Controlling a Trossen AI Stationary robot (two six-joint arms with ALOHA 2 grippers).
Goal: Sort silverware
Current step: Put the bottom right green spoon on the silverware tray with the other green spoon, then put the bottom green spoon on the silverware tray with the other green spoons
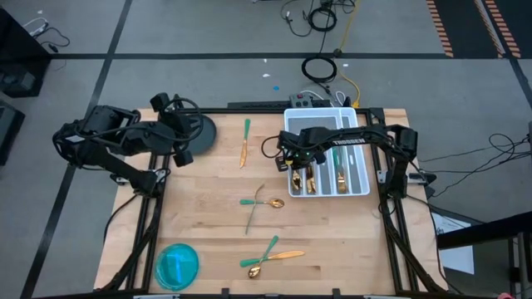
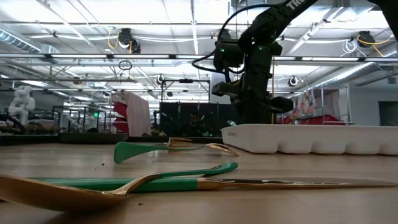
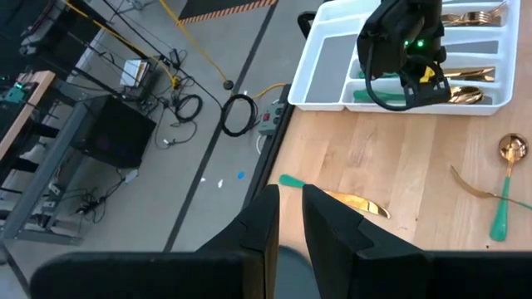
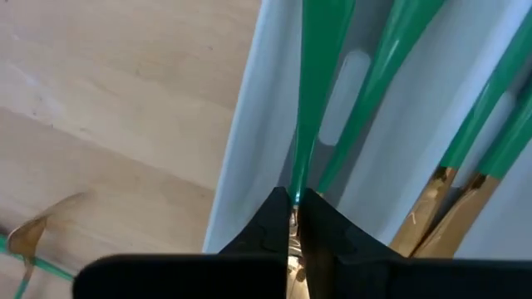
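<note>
The left pincer (image 1: 184,155) waits over the counter's (image 1: 208,241) far left, its state unclear. A knife (image 1: 244,141), a fork crossing a spoon (image 1: 261,203) and another pair (image 1: 271,257) lie unsorted. Several pieces are already in the tray (image 1: 362,187). Over its left compartment the right pincer (image 4: 294,218) is clenched on a green handle (image 4: 312,91) running along the slot.

Low view: white letters "TR" on the dark arm (image 2: 292,7) at the picture's top edge, cut off there; the rest is out of frame. No other text, label or number legible in any view.
</note>
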